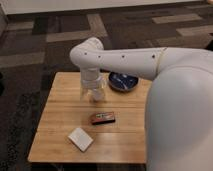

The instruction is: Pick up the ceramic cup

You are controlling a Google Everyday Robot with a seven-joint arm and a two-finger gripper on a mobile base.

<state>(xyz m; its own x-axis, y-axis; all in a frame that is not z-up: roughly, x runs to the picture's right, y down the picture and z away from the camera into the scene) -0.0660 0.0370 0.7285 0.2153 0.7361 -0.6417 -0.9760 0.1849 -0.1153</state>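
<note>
Top-down approach here: gripper (95, 96) hanging straight down from the bent white arm (125, 59), well above the back half of the wooden table (55, 107). Makes sense for something with no handle. Coming from above to straddle the rim and walls, rather than from the side and risking a shove along the wood.

As for the ceramic cup (96, 91), seems to be right below the gripper, as far as can be made out. Just a pale whitish shape merging with the end of the wrist, down by the tabletop and a bit to the left of the dark blue bowl (123, 81) in the view. Impossible to separate cup from gripper cleanly, but fingers still part open, not squeezing it. Can't tell whether cup resting on the wood or just clear of it. Guessing still hovering before the grasp, lift not yet done.

Other stuff well out of the way: small dark reddish packet (103, 118) nearer the front edge, below the gripper in the view, and flat white square block (80, 138) further front and left. Bowl near enough on the one side to be the only thing worth watching on the way up. Probably spread apart like that to leave room for a clean grab on each item.
</note>
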